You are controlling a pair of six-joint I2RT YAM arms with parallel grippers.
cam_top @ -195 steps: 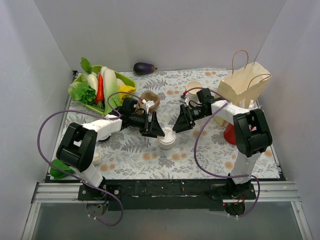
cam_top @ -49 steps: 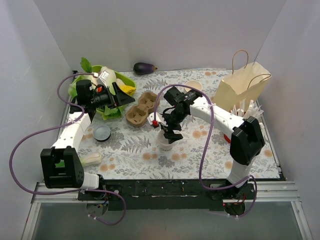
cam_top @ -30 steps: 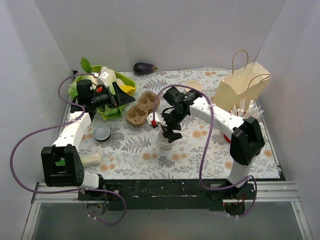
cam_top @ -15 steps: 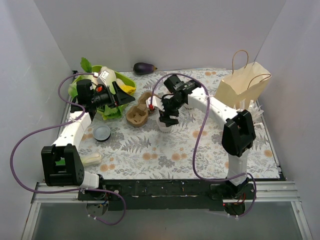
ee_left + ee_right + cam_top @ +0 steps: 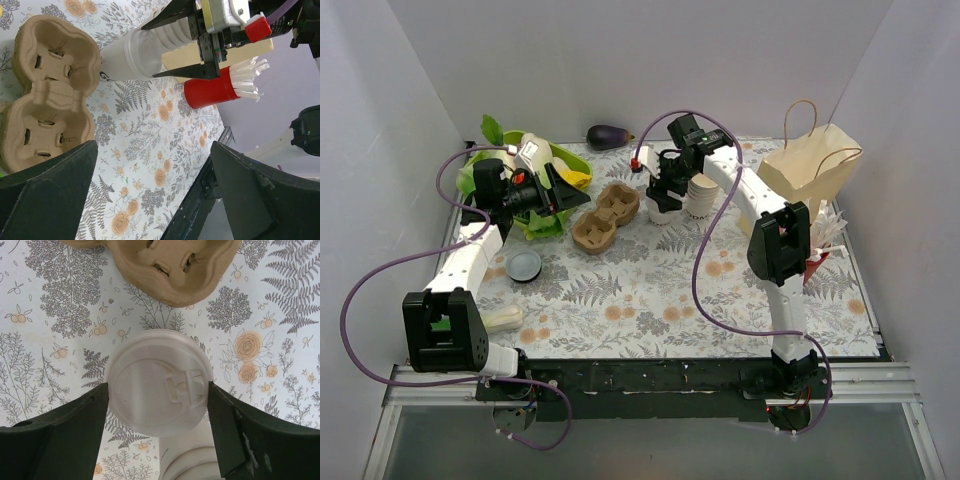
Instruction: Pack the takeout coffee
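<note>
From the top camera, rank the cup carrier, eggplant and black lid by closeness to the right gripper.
1. cup carrier, just left of the right gripper.
2. eggplant, by the back wall.
3. black lid, far left, near side.

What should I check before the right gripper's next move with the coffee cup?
1. Coffee cup gripped by the right gripper: ok.
2. Lid seated on the cup: ok.
3. Cup carrier wells empty: ok.
4. Left gripper open, not touching the carrier: ok.
5. Gap between the held cup and the stack of cups: cannot tell, they are very close.
6. Cup lifted off the table: cannot tell.
</note>
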